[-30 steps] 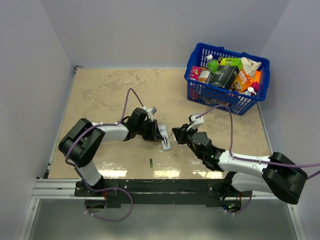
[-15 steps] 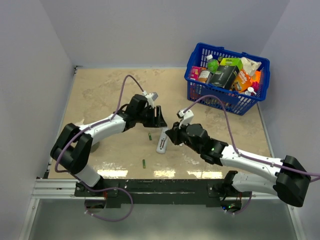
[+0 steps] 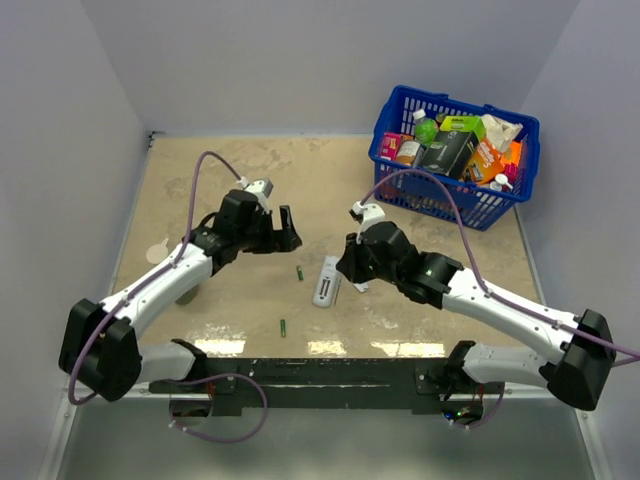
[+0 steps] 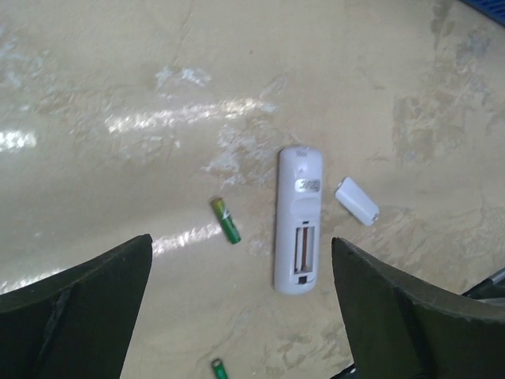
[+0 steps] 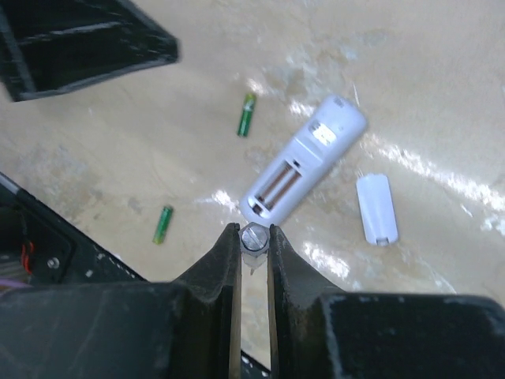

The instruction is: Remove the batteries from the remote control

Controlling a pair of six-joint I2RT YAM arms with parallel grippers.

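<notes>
The remote control (image 4: 298, 221) is seen laid back-up on the surface (image 4: 118, 63), below and between the left fingers (image 4: 79, 292), which are spread wide with nothing held, its battery bay (image 4: 304, 246) being judged already emptied. The batteries (image 4: 225, 219) are found loose beside it, while the right fingers (image 5: 213, 268), narrowed almost together, are poised just short of its bay end.

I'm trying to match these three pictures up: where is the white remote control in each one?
Top external: the remote control lies mid-picture, just below centre.
Left wrist: right of centre, standing lengthwise, its battery bay showing.
Right wrist: around the centre, slanted.
Shared landmark: the green battery lying close beside it.
</notes>
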